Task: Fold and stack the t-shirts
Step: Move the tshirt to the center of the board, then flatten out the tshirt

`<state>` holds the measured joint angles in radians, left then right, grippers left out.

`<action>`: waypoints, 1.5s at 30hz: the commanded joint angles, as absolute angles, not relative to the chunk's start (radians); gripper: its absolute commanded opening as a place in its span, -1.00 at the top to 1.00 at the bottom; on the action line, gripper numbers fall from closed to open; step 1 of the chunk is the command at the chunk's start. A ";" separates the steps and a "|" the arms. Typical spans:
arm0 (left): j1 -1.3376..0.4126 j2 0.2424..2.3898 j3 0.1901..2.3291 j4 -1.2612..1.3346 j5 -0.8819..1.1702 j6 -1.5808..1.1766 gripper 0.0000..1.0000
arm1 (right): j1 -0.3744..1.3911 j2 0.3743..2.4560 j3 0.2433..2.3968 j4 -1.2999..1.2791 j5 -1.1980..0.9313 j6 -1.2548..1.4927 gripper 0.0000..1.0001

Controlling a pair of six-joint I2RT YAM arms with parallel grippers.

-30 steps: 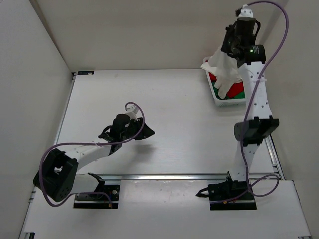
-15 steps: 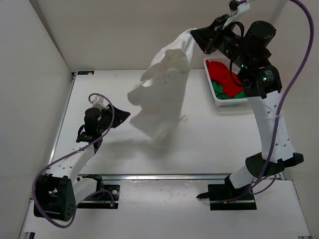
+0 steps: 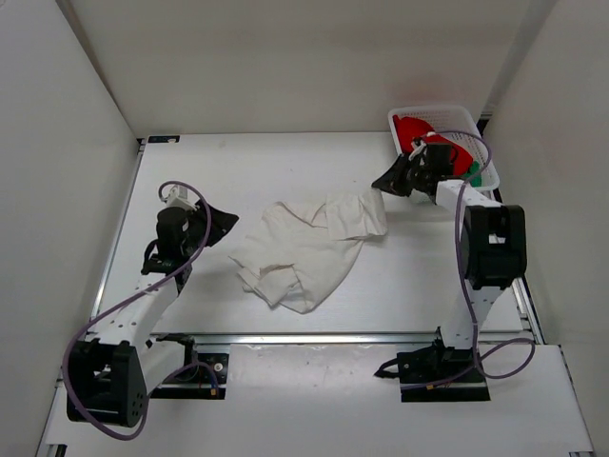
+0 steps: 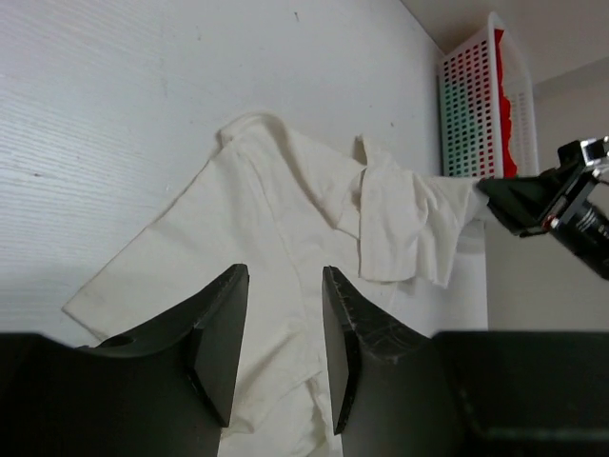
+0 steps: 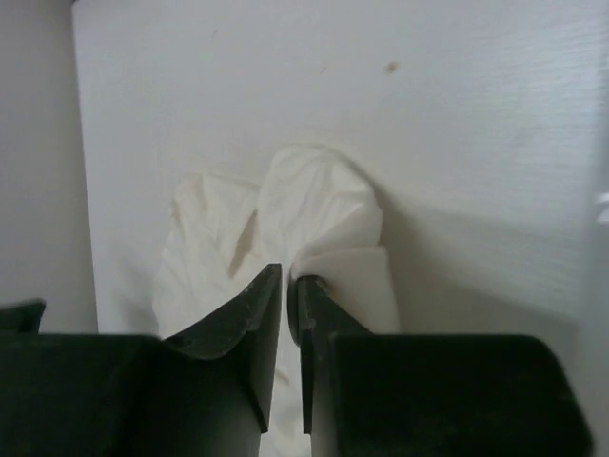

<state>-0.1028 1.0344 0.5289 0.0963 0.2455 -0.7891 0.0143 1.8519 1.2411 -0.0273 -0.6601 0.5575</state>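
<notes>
Near edge: a grey metal rail (image 3: 314,336) runs along the near side of the white flat worktop (image 3: 285,167), with the two arm bases in front of it.
Room: plain pale walls close the worktop on the left, the far and the right side.
Left pincer (image 4: 283,274): raised well above the left part of the worktop, its black fingers parted with nothing between them, pointing towards the cloth and just short of it.
White short-sleeved cloth t-shirt (image 3: 304,249): lies crumpled on the middle of the worktop, part flat and part folded over itself, one end drawn out towards the far right.
Right pincer (image 5: 288,276): its fingers are pressed together on that far right end of the white t-shirt, a hand's width above the surface.
White plastic lattice basket (image 3: 476,119): stands in the far right corner, by the right wall.
Bright red cloth t-shirt (image 3: 416,127): inside the basket, at its far end.
Green cloth t-shirt (image 3: 473,172): inside the basket, only a thin strip showing.
Hidden: the right arm crosses over the basket and covers most of what lies in it; how the red and green t-shirts lie on each other I cannot tell. The sleeves of the white t-shirt are lost in the folds.
Open room: bare worktop lies beyond the white t-shirt up to the far wall, and between the t-shirt and the near rail.
</notes>
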 commanded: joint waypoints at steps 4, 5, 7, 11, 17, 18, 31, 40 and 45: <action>-0.189 1.034 0.497 0.054 0.097 -0.739 -0.01 | 0.106 1.801 1.540 -0.236 -0.349 0.413 0.12; -0.196 1.061 0.489 0.054 0.084 -0.736 -0.01 | 0.135 1.780 1.510 -0.265 -0.251 0.385 -0.05; -0.207 1.101 0.491 0.048 0.083 -0.733 -0.02 | 0.193 1.740 1.436 -0.273 -0.145 0.367 -0.06; -0.204 1.161 0.480 0.044 0.020 -0.726 -0.01 | 0.276 1.666 1.284 -0.232 -0.020 0.359 0.46; -0.219 1.226 0.456 0.075 -0.037 -0.723 -0.06 | 0.452 1.801 1.327 -0.204 -0.141 0.249 0.89; -0.224 1.247 0.459 0.077 -0.046 -0.716 -0.08 | 0.478 1.856 1.388 -0.242 -0.085 0.214 0.81; -0.195 1.277 0.420 0.109 -0.051 -0.727 -0.05 | 0.624 2.083 1.611 -0.311 0.034 0.143 0.25; -0.051 1.019 0.439 0.038 0.116 -0.770 0.09 | 0.776 1.999 1.594 -0.269 -0.104 0.167 0.39; -0.012 0.977 0.609 -0.071 0.161 -0.770 0.11 | 0.851 2.045 1.607 -0.221 -0.230 0.212 0.42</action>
